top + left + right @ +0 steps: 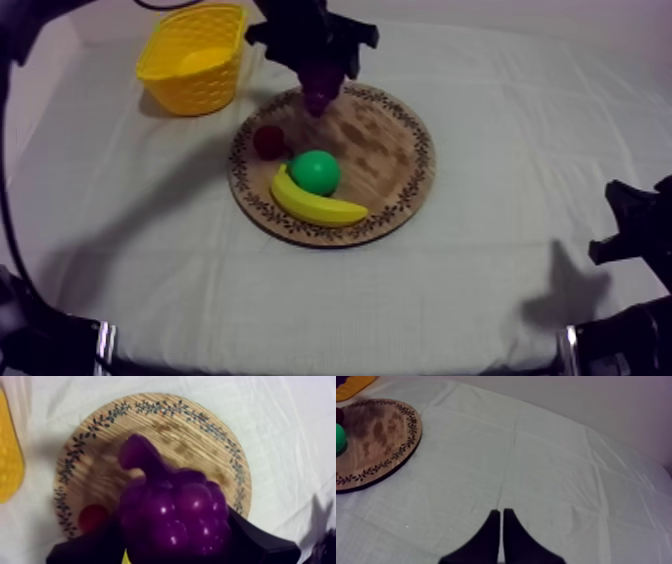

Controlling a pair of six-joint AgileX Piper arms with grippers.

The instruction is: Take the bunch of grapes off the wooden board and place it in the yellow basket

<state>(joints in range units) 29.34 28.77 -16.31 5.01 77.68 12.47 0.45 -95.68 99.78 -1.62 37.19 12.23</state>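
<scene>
The board [333,165] lies mid-counter [500,120], with a wide stretch of cloth between its right rim and the right claw [640,240], which sits low at the counter's right edge. The basket [195,55] stands near the far left corner, apart from the board, with a short strip of cloth between the two. The counter's near edge is well apart from the board.

The left claw [318,85] hangs over the board's far rim on the basket side, and is closed round the grapes [317,100]. In the left wrist view its fingers [260,538] press the bunch [170,511] from both sides, stem end pointing away, over the bare wood [150,421]. The grapes hang clear of the wood.

On the board's near-left part, the red fruit [268,140] sits by the left rim, the green ball [316,172] just beside it, and the banana [315,205] curves along the near rim, touching the ball.

In the right wrist view, the right claw's fingers [491,538] lie together as a narrow wedge, holding nothing, over cloth.
</scene>
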